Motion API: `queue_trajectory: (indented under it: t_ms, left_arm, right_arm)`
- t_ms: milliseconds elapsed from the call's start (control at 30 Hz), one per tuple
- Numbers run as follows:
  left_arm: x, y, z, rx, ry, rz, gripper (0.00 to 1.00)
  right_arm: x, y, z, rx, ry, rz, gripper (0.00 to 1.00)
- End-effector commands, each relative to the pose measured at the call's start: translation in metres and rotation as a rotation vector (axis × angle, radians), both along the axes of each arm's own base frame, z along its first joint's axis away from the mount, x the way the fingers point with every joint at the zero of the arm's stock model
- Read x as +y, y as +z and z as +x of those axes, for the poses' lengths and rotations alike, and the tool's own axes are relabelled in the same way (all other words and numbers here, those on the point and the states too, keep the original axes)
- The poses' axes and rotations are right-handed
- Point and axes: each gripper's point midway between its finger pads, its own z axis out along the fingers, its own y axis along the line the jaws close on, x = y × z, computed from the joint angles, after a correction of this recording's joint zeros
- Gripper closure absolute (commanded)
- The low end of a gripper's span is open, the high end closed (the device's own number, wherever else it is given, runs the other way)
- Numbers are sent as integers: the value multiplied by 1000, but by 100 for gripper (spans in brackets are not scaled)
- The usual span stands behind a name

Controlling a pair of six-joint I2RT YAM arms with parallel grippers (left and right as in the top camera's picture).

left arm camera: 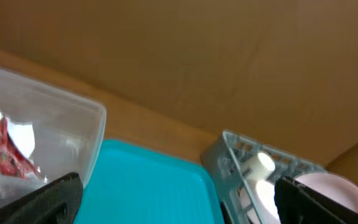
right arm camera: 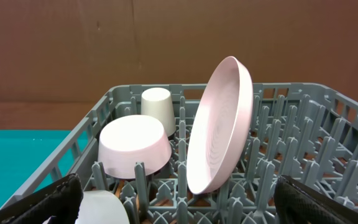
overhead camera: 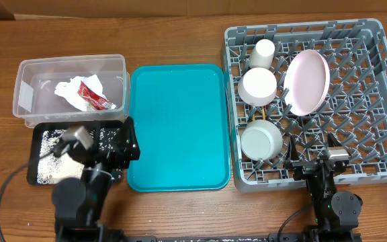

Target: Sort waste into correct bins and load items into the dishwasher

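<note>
The clear tub (overhead camera: 29, 74) holds the crumpled white napkin (overhead camera: 69, 91) and the red-and-white sauce packet (overhead camera: 94, 97); both also show in the left wrist view (left arm camera: 5, 149). The black tray (overhead camera: 46, 158) holds rice grains (overhead camera: 49, 168). The grey dish rack (overhead camera: 381, 101) holds the white cup (overhead camera: 263, 52), two white bowls (overhead camera: 257, 86) (overhead camera: 261, 140) and the pink plate (overhead camera: 308, 81) on edge. Chopsticks seem to lie between the bowls (overhead camera: 269, 115). My left gripper (overhead camera: 127, 141) (left arm camera: 179, 208) is open and empty by the black tray. My right gripper (overhead camera: 318, 165) (right arm camera: 182, 208) is open and empty at the rack's front edge.
The large teal tray (overhead camera: 180, 128) lies between the bins and the rack, with nothing on it. My left arm covers the right part of the black tray. A brown cardboard wall (right arm camera: 166, 43) stands behind the table.
</note>
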Motion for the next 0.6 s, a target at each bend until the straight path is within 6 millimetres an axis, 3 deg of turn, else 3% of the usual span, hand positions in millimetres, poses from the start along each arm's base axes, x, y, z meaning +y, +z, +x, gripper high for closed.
queue_trajectory:
  t_ms: [0, 433, 567]
  left_arm:
    - [8, -16, -5, -50, 29, -1, 0]
    - [25, -88, -12, -36, 112, 8, 0]
    - [28, -109, -15, 25, 124, 145, 0]
  right_arm:
    - [0, -1, 0, -9, 2, -3, 0]
    - [0, -1, 0, -9, 2, -3, 0]
    - [0, -1, 0, -9, 2, -3, 0]
